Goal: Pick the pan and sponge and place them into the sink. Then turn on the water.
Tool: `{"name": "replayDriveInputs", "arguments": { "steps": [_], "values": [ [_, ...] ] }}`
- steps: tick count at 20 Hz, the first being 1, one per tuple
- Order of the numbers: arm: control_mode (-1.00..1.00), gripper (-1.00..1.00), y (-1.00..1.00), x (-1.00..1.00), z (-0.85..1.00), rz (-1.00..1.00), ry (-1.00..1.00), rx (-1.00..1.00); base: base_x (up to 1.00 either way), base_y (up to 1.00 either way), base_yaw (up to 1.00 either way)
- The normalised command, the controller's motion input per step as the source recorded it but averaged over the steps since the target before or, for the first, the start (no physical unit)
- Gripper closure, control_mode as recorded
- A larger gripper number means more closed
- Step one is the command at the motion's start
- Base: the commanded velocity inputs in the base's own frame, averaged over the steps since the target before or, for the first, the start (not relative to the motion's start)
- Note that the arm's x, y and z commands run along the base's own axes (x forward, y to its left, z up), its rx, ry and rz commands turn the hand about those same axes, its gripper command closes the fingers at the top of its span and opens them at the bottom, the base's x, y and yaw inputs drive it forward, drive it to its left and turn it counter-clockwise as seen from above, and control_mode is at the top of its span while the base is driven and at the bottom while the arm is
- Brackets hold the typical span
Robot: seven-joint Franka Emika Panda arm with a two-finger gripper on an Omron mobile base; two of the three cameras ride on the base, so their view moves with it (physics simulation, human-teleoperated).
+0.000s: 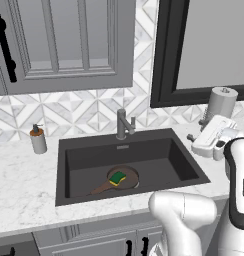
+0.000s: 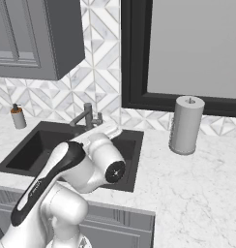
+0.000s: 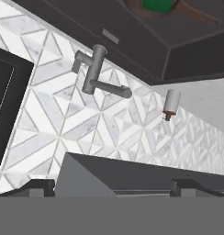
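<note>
Both pan [image 1: 125, 179] and sponge [image 1: 117, 177] below gripper [image 3: 114, 187]

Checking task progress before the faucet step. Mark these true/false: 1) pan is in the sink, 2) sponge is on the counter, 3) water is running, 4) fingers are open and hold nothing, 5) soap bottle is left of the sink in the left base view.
1) True. The pan lies on the floor of the sink.
2) False. The sponge rests in the pan, inside the sink.
3) False. No stream falls from the faucet.
4) True. The fingers stand wide apart with nothing between them.
5) True. The soap bottle stands on the counter, left of the sink.
</note>
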Motion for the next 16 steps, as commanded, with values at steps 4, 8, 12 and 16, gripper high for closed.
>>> {"name": "replayDriveInputs", "arguments": {
  "steps": [4,8,12,16],
  "values": [
    [-1.0,-1.0,0.02,0.2,-0.03,0.0,0.0,0.28,0.0,0.0,0.0],
    [-1.0,-1.0,0.01,0.34,-0.12,0.0,0.0,0.23,0.0,0.0,0.0],
    [-1.0,-1.0,0.0,0.5,-0.12,0.0,0.0,0.2,0.0,0.0,0.0],
    [-1.0,-1.0,0.0,0.46,-0.32,0.0,0.0,0.12,0.0,0.0,0.0]
  ]
}}
